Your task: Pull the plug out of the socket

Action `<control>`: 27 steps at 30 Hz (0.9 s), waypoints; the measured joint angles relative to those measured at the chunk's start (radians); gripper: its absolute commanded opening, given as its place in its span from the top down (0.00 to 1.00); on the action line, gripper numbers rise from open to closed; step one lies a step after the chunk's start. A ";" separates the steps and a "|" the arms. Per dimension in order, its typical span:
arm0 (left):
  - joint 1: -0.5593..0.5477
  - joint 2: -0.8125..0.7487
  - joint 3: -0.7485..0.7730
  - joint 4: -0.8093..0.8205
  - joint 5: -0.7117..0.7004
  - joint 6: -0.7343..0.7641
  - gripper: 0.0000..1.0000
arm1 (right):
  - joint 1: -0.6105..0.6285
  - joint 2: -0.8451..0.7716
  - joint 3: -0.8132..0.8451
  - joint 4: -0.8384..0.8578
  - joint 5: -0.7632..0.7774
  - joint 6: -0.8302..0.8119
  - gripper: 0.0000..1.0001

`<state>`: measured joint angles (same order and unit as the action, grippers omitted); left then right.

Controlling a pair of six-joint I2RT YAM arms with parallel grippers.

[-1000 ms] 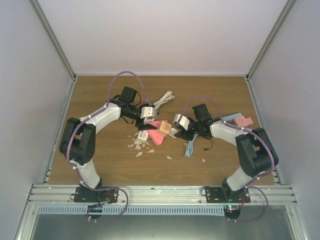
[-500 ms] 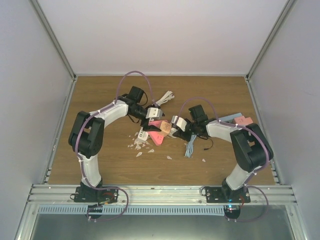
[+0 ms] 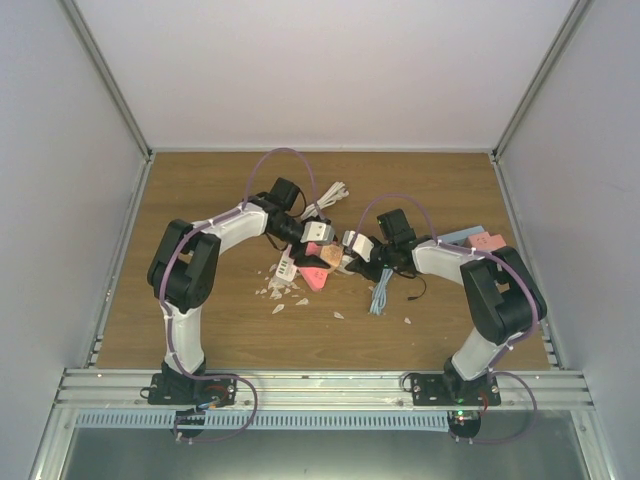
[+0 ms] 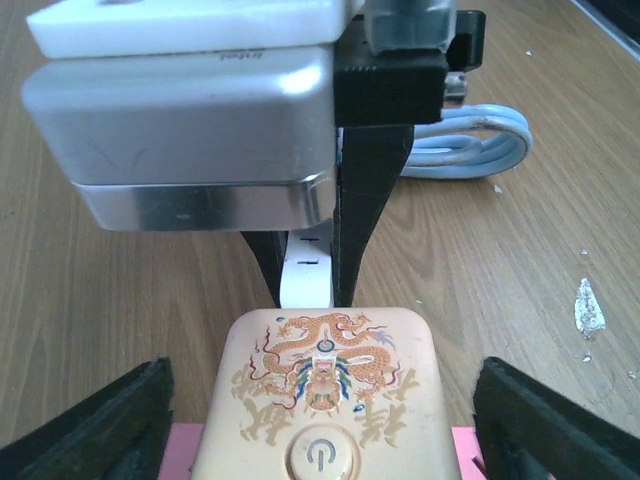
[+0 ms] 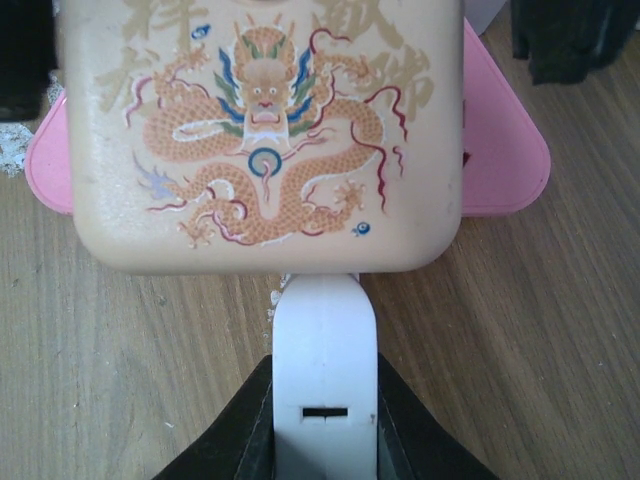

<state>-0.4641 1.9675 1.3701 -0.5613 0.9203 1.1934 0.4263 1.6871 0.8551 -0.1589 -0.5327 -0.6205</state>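
Observation:
A peach socket block (image 4: 320, 400) with a dragon print and a power button lies on a pink piece (image 5: 500, 130) in the middle of the table (image 3: 200, 330). It also shows in the top view (image 3: 328, 258) and the right wrist view (image 5: 265, 130). A white plug (image 5: 322, 390) sticks out of its edge and shows in the left wrist view (image 4: 308, 268) too. My right gripper (image 5: 322, 425) is shut on the plug, seen from above (image 3: 352, 250). My left gripper (image 4: 320, 420) is open, its jaws straddling the socket with a gap on each side, also seen from above (image 3: 320, 236).
A light-blue cable coil (image 3: 381, 293) lies near the right gripper, with a thin black cable (image 3: 415, 290) beside it. White cables (image 3: 325, 197) lie behind the left gripper. Pink and blue boxes (image 3: 480, 240) sit at the right. A white adapter (image 3: 286, 268) and white fragments (image 3: 285, 292) lie left of the socket.
My left arm has swung right and brought its open gripper over the socket. My right gripper shifted slightly left at first, then stayed on the plug.

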 measured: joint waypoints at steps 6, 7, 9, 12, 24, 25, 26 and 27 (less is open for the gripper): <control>-0.003 0.014 0.008 -0.007 -0.008 0.011 0.47 | 0.000 0.000 0.000 -0.001 0.002 -0.001 0.91; -0.002 0.014 0.008 -0.008 -0.008 0.009 0.52 | 0.000 0.000 0.000 -0.001 0.003 -0.001 0.91; 0.000 0.014 0.007 -0.006 -0.004 0.013 0.60 | 0.000 0.000 0.001 -0.002 0.005 -0.002 0.92; 0.009 0.014 0.003 -0.001 0.003 0.011 0.68 | 0.000 0.000 0.001 -0.004 0.005 -0.005 0.94; 0.042 0.014 -0.015 0.012 0.072 0.028 0.80 | -0.012 -0.001 0.001 -0.003 -0.016 -0.024 0.98; 0.043 0.014 -0.016 0.013 0.076 0.030 0.80 | -0.013 -0.002 -0.001 -0.003 -0.018 -0.027 0.99; 0.045 0.014 -0.018 0.014 0.079 0.031 0.80 | -0.015 -0.004 -0.003 -0.003 -0.018 -0.029 0.99; 0.045 0.014 -0.019 0.016 0.082 0.032 0.80 | -0.018 -0.006 -0.006 -0.004 -0.018 -0.031 0.99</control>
<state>-0.4187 1.9816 1.3514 -0.5453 1.0019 1.2251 0.4088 1.6810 0.8494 -0.1631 -0.5503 -0.6510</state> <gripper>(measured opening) 0.586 0.181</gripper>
